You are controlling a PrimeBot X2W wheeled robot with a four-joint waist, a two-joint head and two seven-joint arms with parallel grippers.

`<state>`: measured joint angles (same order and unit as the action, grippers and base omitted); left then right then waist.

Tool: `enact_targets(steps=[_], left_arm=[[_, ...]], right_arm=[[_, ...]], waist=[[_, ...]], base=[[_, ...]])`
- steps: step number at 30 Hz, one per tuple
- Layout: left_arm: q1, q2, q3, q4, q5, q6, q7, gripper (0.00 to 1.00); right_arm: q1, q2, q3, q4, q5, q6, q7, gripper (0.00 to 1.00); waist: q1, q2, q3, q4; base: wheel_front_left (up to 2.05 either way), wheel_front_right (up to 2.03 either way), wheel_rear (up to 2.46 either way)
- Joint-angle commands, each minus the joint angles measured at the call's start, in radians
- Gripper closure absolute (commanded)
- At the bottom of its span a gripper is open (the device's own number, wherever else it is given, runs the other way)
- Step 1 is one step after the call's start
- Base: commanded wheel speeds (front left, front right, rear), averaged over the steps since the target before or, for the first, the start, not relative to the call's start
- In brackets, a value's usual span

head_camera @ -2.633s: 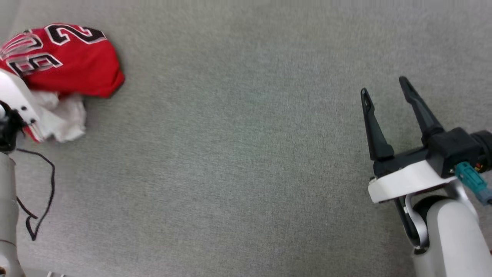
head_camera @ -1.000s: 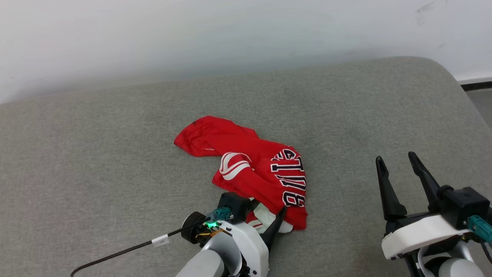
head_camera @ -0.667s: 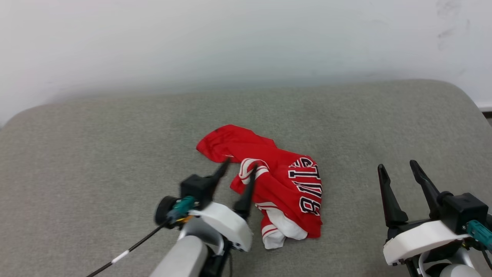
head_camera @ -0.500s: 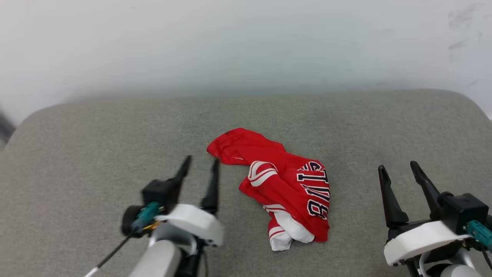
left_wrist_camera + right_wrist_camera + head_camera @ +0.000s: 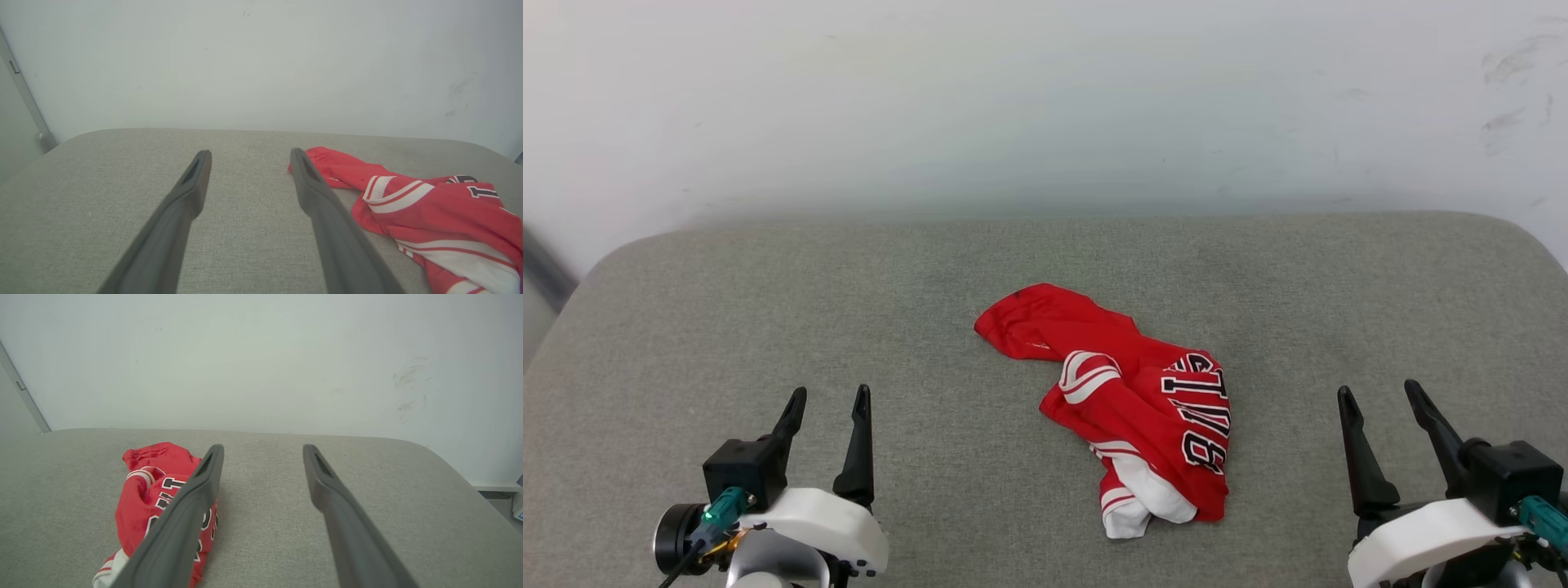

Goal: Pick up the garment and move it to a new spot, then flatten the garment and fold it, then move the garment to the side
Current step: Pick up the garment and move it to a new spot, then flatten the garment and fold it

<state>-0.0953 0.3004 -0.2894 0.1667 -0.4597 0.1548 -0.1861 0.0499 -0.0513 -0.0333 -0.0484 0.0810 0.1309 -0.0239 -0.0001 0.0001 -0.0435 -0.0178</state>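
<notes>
Garment [image 5: 1143, 400] crumpled mid-cushion [image 5: 768, 294], between 2 empty end effectors.
Its long axis runs far-left to near-right. The lettered, white-sleeved near end lies closer to the right end effector [image 5: 1377, 389], and the plain red far end lies closer to the left end effector [image 5: 832, 394]. Both stand open, holding nothing, apart from the cloth, so each would likely reach inward.

left end effector [image 5: 831, 393]: released, opened, pulled back to lower left | garment [image 5: 1127, 392]: now lying free, crumpled
</notes>
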Motion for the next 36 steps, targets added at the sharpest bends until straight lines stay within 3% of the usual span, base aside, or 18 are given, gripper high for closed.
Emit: enact_targets(steps=[1,16,19,23,29,36], left_arm=[[0.014,0.003,-0.001,-0.015,0.001,0.005,0.005,0.00],[0.044,0.020,-0.004,-0.080,-0.009,0.029,0.041,0.00],[0.039,0.018,-0.010,-0.091,-0.006,0.030,0.038,0.00],[0.019,0.009,-0.022,-0.109,-0.004,0.025,0.041,0.00],[-0.013,0.003,-0.052,-0.132,0.012,0.019,0.048,0.00],[-0.074,-0.012,-0.086,-0.113,0.027,-0.008,0.040,0.00]], right_arm=[[0.015,0.002,-0.001,-0.005,0.005,0.000,0.001,0.00],[0.014,0.002,-0.005,0.003,0.032,0.000,0.039,0.00],[-0.014,0.002,0.019,0.033,0.052,0.000,0.130,0.00],[-0.075,0.001,0.104,0.076,0.094,0.000,0.347,0.00],[-0.210,-0.058,0.281,0.095,0.160,0.000,0.616,0.00],[-0.363,-0.127,0.410,0.196,0.201,0.000,0.718,0.00]], waist=[[0.0001,-0.0001,-0.002,-0.001],[0.0001,-0.0001,0.001,-0.009],[0.0001,-0.0001,0.009,-0.007],[0.0001,-0.0001,0.025,0.009],[0.0001,-0.0001,0.065,0.050],[0.0001,-0.0001,0.114,0.122]], base=[[0.00,0.00,0.00],[0.00,0.00,0.00],[0.00,0.00,0.00],[0.00,0.00,0.00],[0.00,0.00,0.00],[0.00,0.00,0.00]])
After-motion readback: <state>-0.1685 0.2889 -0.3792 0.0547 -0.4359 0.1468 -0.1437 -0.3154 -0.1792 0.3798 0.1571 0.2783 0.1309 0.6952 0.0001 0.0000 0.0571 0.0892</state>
